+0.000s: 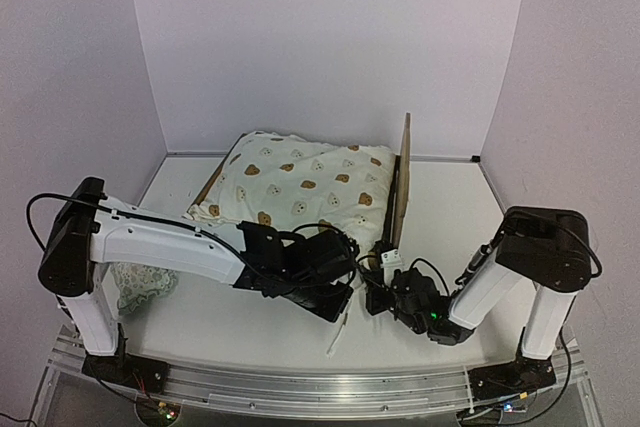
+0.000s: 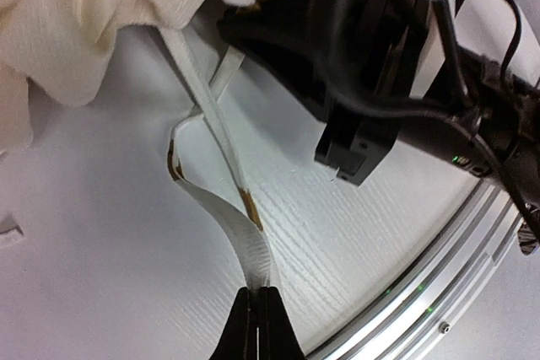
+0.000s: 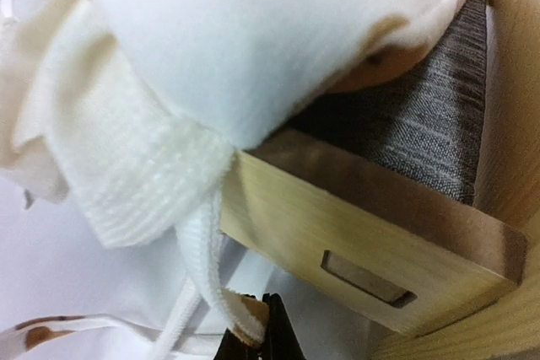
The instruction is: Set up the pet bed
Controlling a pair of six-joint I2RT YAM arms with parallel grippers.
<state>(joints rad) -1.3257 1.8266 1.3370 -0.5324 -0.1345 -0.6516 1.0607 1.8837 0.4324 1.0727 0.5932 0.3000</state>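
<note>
The pet bed (image 1: pixel 402 187) stands at the middle back, its plywood frame (image 3: pixel 363 233) and dark grey fabric base (image 3: pixel 426 124) close in the right wrist view. A cream bear-print cover (image 1: pixel 305 187) lies over it. My left gripper (image 2: pixel 256 294) is shut on a flat white tie (image 2: pixel 250 246) that runs from the cover's corner across the table. My right gripper (image 3: pixel 268 326) is shut on the brown-tipped end of another white tie (image 3: pixel 202 250) hanging at the frame's near corner. Both grippers meet in front of the bed, the left gripper (image 1: pixel 343 309) beside the right gripper (image 1: pixel 385 272).
A small pale ruffled pillow (image 1: pixel 140 285) lies at the left by the left arm's base. The right arm's black wrist (image 2: pixel 380 82) sits close above the left gripper's tie. The table's aluminium front rail (image 2: pixel 456 276) runs in front of the left gripper.
</note>
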